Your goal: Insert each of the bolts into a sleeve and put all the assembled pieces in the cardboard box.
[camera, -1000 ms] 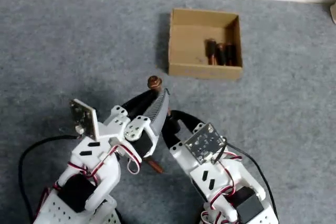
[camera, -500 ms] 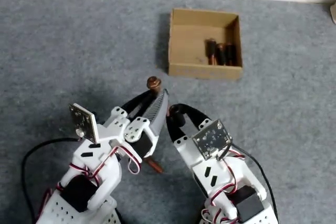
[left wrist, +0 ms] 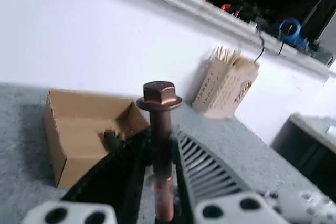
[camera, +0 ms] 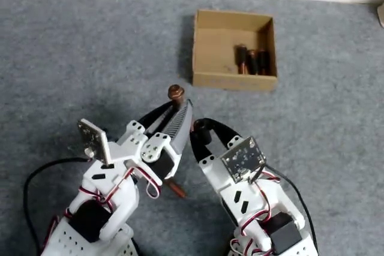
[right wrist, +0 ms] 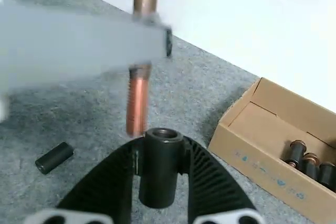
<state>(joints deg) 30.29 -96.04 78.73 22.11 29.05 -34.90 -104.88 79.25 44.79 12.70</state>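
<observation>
Near the middle of the grey carpet [camera: 72, 46], the two arms stand side by side with their grippers close together. The left gripper [camera: 179, 107] is clamped narrow on a copper bolt [left wrist: 160, 129], gripping the shank. The bolt stands upright, its flanged head above the fingers and its threaded end below them.

The right gripper [right wrist: 161, 150] is closed around a black sleeve [right wrist: 159, 174], held upright with its open mouth facing up. In the right wrist view the bolt's lower tip hangs just beside the sleeve's mouth, about level with its rim. It is not yet inside the sleeve. I cannot tell whether the two touch.

The cardboard box [camera: 207, 52] sits farther away and a bit to the right, open top up, well apart from both grippers. Three assembled pieces [camera: 252, 60] lie side by side against its right wall.

A loose sleeve [right wrist: 54, 157] lies on its side on the carpet. A loose bolt [camera: 176, 189] lies on the carpet between the two arms at the near side, partly under the left arm.
</observation>
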